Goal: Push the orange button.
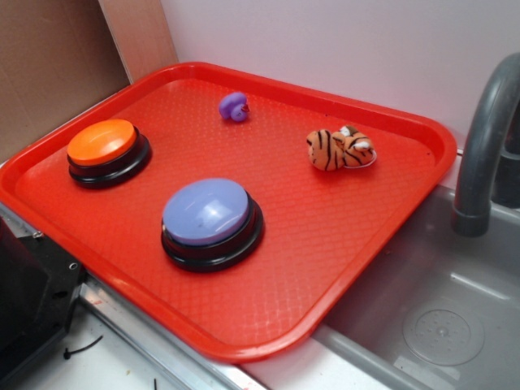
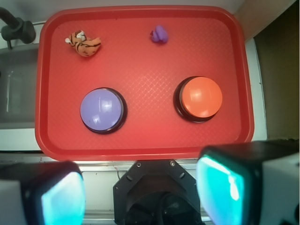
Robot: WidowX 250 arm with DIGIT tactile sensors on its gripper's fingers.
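Tool, wrist view: two fingers with teal pads stand wide apart at the lower corners of the frame, nothing between them, above a black mount that sits off the near edge of the tray. The tool hangs over that near edge, well apart from every object; it does not appear in the exterior view. Red tray: textured floor, raised rim, resting on a pale surface. Orange button: domed orange top on a black round base, upright on the tray floor, in the right half of the wrist view, nearer the tool's right finger; in the exterior view it sits at the tray's left end. Blue button: about the same size, lavender-blue top on a black base, left of the orange button in the wrist view and apart from it. Tiger: small striped plush lying near the far left corner of the tray. Purple toy: small, near the far rim; its shape is too small to tell. Sink with grey faucet: just beside the tray, at the tiger's end.
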